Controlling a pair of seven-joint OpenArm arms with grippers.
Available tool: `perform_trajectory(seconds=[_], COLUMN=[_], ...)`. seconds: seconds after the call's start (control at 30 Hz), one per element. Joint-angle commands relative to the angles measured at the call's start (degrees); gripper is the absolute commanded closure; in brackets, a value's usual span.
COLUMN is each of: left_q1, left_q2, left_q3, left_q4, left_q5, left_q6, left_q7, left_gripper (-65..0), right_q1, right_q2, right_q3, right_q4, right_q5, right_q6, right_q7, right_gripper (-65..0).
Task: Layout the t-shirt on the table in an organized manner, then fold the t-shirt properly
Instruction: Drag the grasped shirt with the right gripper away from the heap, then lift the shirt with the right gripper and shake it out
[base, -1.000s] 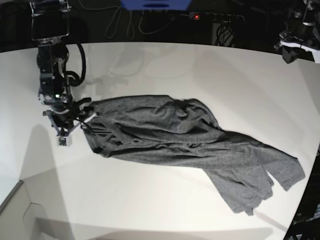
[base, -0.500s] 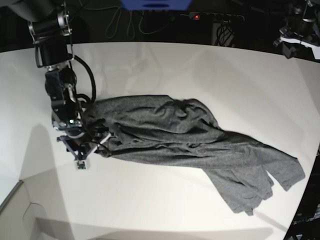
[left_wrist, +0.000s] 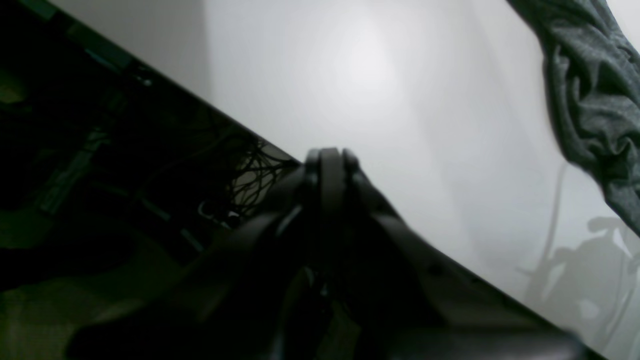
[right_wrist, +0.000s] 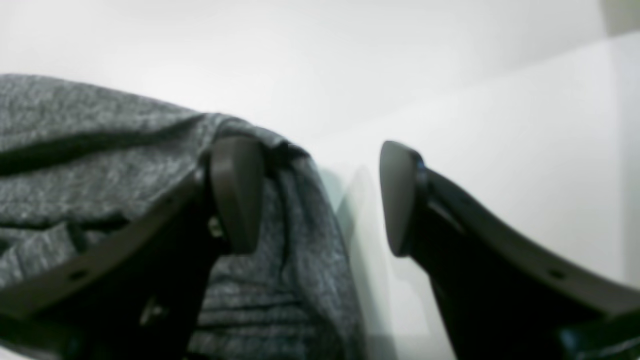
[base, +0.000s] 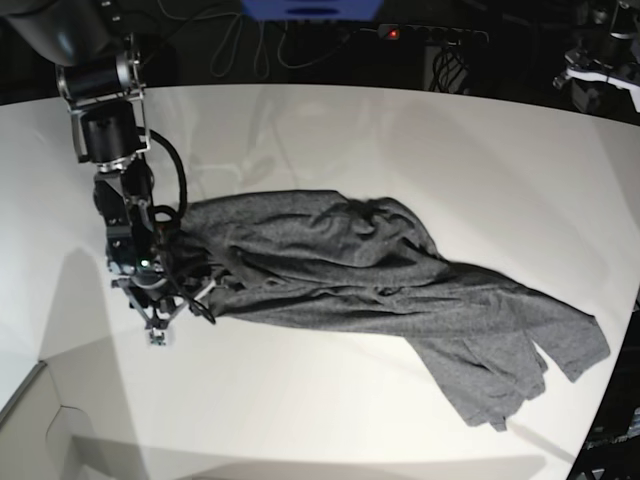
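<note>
At the table's (base: 330, 120) left side in the base view, my right gripper (right_wrist: 320, 197) straddles the bunched edge of the t-shirt (base: 370, 275), jaws spread wide and holding nothing. I should sink lower so both fingers bracket 1 layer of hem before closing, then draw outward; my left gripper (left_wrist: 327, 165) sits shut and empty, well clear.

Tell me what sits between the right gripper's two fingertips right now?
Right wrist view: the t-shirt's edge and bare table fill the right gripper's open gap.
</note>
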Motion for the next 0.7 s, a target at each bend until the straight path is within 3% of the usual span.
perform_trajectory(seconds=[0.0,0.1,0.17,0.27,0.37,0.5,0.67], left_q1=[0.33,0.24,0.24,0.24,0.50,0.85,0.85], left_q2=[-0.39,-0.39,-0.39,-0.30,0.49,0.49,0.49], left_q3=[-0.25,-0.25,-0.25,-0.25,-0.34,-0.34,-0.34], left_q4=[0.86,0.86,0.86,0.77,0.77,0.68,0.77], left_q5=[-0.76,-0.76,-0.76,-0.76,-0.76,-0.76,-0.76], left_q6=[-0.02,-0.02,-0.02,-0.02,-0.02,-0.02,-0.02], left_q7=[-0.90,-0.90,-0.90,-0.90,-0.90,-0.90,-0.90], left_gripper=[0.0,0.0,0.0,0.0,0.0,0.0,0.0], right_q1=[1.54,1.36,1.27,1.27,1.63,0.31,-8.66], right_q2=[-0.36,-0.62,-1.68,-2.12,-2.21,-1.77,1.31], right_q3=[0.17,0.17,-0.45,-2.82,-4.76,-4.49,-4.49], right_q4=[1.00,0.82,0.82,0.82,0.82,6.80,27.02], right_q5=[0.07,0.07,0.07,0.07,0.07,0.16,0.16], right_q6=[0.19,0.19,0.19,0.19,0.19,0.10,0.01], right_q7=[1.50,1.59,1.59,1.50,1.50,1.15,-1.49], right_gripper=[-37.1,-36.5,-32.5,-20.5,-0.6,0.0,0.0])
